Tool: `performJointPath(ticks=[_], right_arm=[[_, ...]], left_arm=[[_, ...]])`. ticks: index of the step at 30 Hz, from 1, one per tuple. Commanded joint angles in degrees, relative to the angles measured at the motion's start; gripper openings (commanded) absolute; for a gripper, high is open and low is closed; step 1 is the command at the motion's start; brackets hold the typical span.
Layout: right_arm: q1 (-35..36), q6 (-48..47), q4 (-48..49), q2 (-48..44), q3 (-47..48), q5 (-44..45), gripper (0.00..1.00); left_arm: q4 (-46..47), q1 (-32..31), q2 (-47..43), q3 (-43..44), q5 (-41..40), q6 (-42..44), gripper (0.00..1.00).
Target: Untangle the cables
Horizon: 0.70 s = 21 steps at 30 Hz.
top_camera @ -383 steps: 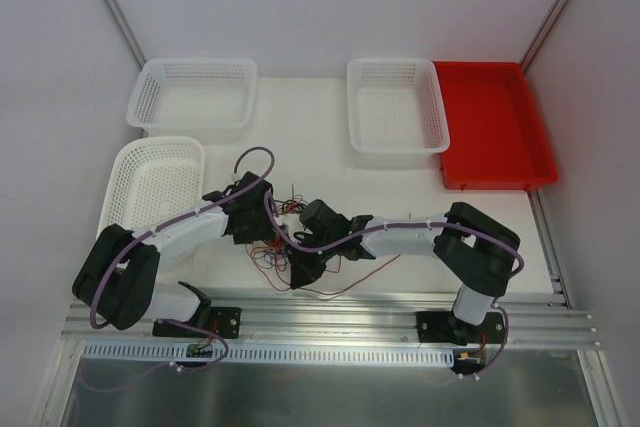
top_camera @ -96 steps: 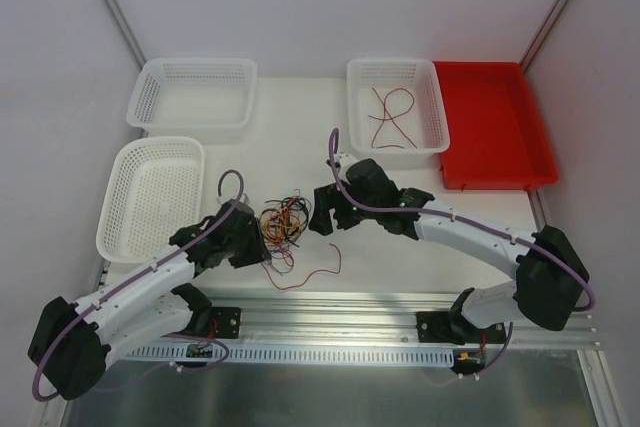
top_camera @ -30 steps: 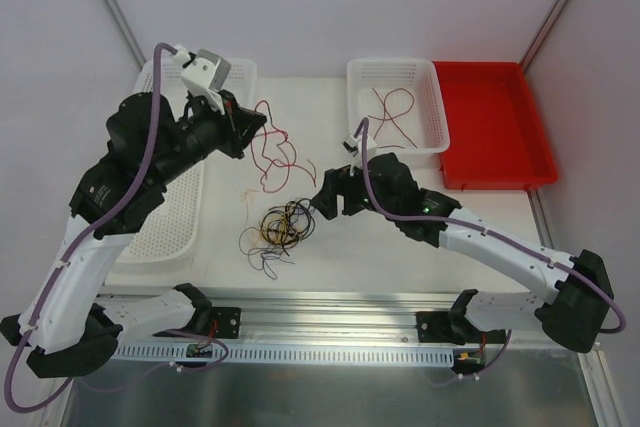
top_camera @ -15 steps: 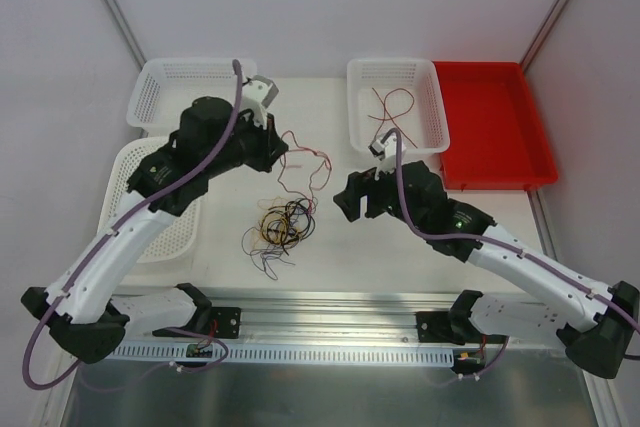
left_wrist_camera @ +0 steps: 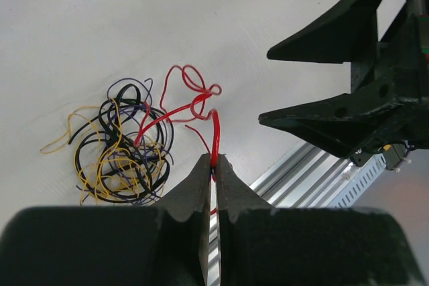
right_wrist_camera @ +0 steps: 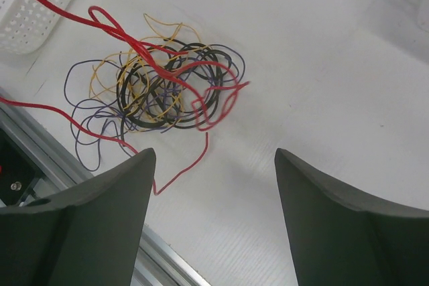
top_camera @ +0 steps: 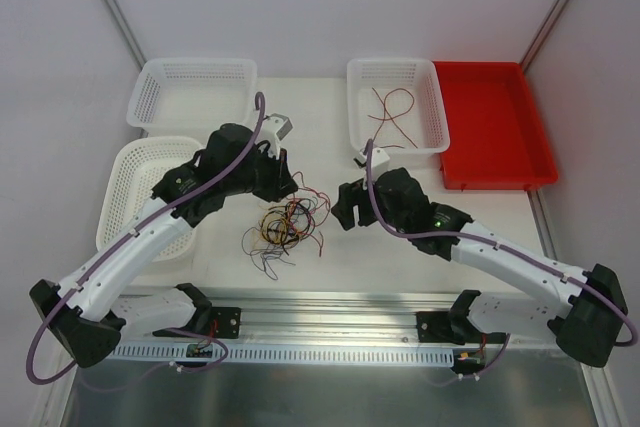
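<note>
The cables [top_camera: 285,227] lie as a tangle of black, yellow, dark purple and red wire on the white table, between the two grippers. My left gripper [top_camera: 288,187] hangs well above the tangle's far side, shut on a red cable [left_wrist_camera: 215,135] that loops back down into the tangle [left_wrist_camera: 124,149]. My right gripper [top_camera: 345,211] stands open to the right of the heap, nothing between its fingers. In the right wrist view the tangle [right_wrist_camera: 167,92] lies ahead of the right gripper [right_wrist_camera: 214,153], and a red strand [right_wrist_camera: 181,169] trails toward the left finger. Another red cable [top_camera: 390,112] lies in the far basket.
A white basket [top_camera: 392,64] stands at the back centre with a red tray [top_camera: 495,127] beside it on the right. Two more white baskets sit at the back left [top_camera: 195,67] and the left [top_camera: 125,182]. An aluminium rail [top_camera: 330,312] runs along the near edge.
My left arm has come down from high up and carried the red cable lower, still well above the tangle. The right gripper has shifted slightly right and nearer, still open.
</note>
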Motion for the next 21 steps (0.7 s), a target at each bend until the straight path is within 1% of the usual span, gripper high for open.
performJointPath(ticks=[1, 6, 7, 8, 10, 11, 14, 16, 19, 21], right_arm=[[0.18, 0.80, 8.02, 1.55, 0.78, -4.22, 0.75], [0.18, 0.10, 11.03, 4.36, 1.75, -6.26, 0.78], [0.18, -0.25, 11.38, 4.63, 2.10, -8.26, 0.79], [0.18, -0.61, 11.29, 4.98, 2.98, -8.11, 0.81], [0.18, -1.84, 11.03, 5.94, 3.69, -7.23, 0.82], [0.18, -2.28, 11.12, 6.21, 4.21, -5.22, 0.83], [0.18, -4.37, 11.20, 8.05, 5.61, -4.76, 0.84], [0.00, -4.83, 11.55, 10.06, 6.58, -6.25, 0.83], [0.00, -4.65, 13.22, 11.92, 7.47, -11.34, 0.82], [-0.08, -4.30, 14.36, 12.54, 7.64, -12.67, 0.81]], left_arm=[[3.01, -0.39, -3.28, -0.64, 1.82, -1.92, 0.00], [2.92, -0.48, -3.63, -0.38, 3.22, -1.92, 0.00], [3.01, -0.48, -3.55, -0.29, 3.49, -1.83, 0.00], [3.01, -0.48, -3.63, -0.20, 3.75, -1.74, 0.00], [3.01, -0.48, -3.72, 0.15, 3.93, -1.66, 0.00], [3.09, -0.48, -3.72, 0.24, 4.02, -1.66, 0.00], [3.01, -0.48, -3.98, 0.50, 4.54, -1.57, 0.00], [3.01, -0.56, -3.98, 0.85, 5.16, -1.66, 0.00], [3.01, -0.65, -4.07, 1.03, 5.42, -1.66, 0.00], [3.01, -0.65, -4.07, 1.12, 5.78, -1.66, 0.00]])
